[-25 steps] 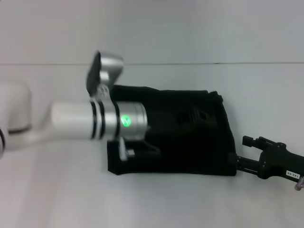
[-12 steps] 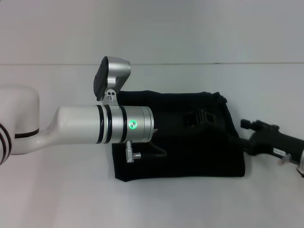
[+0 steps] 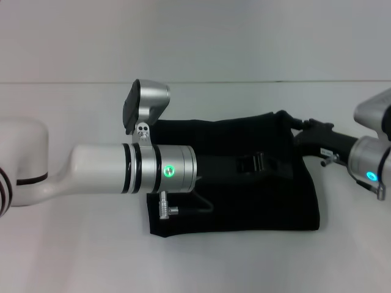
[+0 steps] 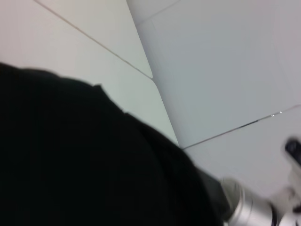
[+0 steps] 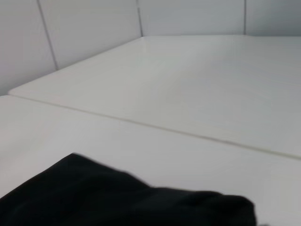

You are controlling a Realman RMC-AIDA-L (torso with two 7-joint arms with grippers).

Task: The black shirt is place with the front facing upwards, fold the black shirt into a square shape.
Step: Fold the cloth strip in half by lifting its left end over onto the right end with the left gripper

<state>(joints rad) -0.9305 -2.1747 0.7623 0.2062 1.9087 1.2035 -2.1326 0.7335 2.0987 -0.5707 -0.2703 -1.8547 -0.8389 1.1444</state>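
Shirt: the soft black fabric shirt [image 3: 244,195], folded into a wide rectangle, lies mid-table, long axis left-right.
Left gripper [image 3: 256,163]: over the shirt's centre; finger state unclear.
Right gripper [image 3: 300,129]: at the far-right corner, nearer; finger state unclear.

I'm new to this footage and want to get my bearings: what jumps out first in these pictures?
The left arm's white and silver forearm reaches across from the left, its left hand over the middle of the black shirt, which lies folded into a dark rectangle on the white table. At the shirt's far right corner sits the right hand, coming in from the right edge.
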